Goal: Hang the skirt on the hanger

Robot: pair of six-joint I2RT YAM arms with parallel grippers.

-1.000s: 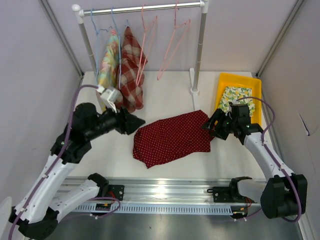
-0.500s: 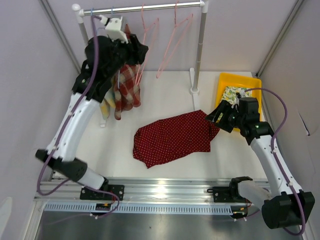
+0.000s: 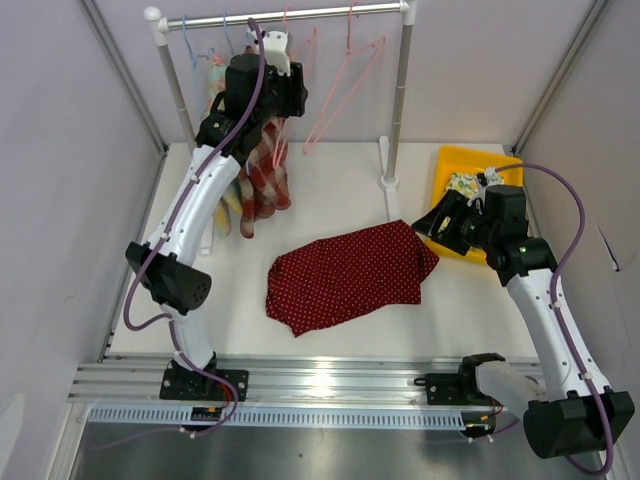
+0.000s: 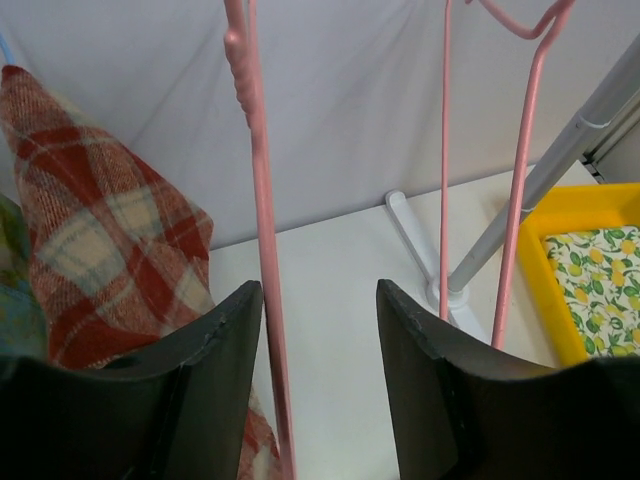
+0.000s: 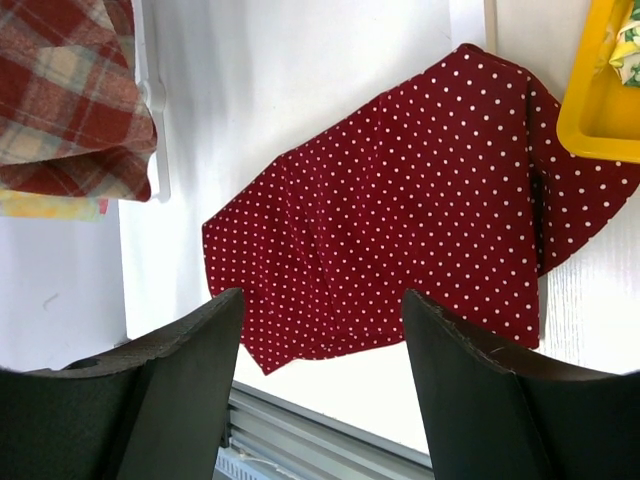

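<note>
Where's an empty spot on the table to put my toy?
Bare white tabletop lies behind the red polka-dot skirt, between the hanging plaid cloth and the rack's white foot. It's crowded on the right, around the yellow tray and the right claw.

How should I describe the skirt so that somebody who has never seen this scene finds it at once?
On the white table, in front of the metal clothes rail, one cloth lies spread flat in the middle: the dark red skirt with small white dots. The red plaid garment hangs on the rail and the lemon-print cloth sits in the yellow tray; only the skirt is dotted.
</note>
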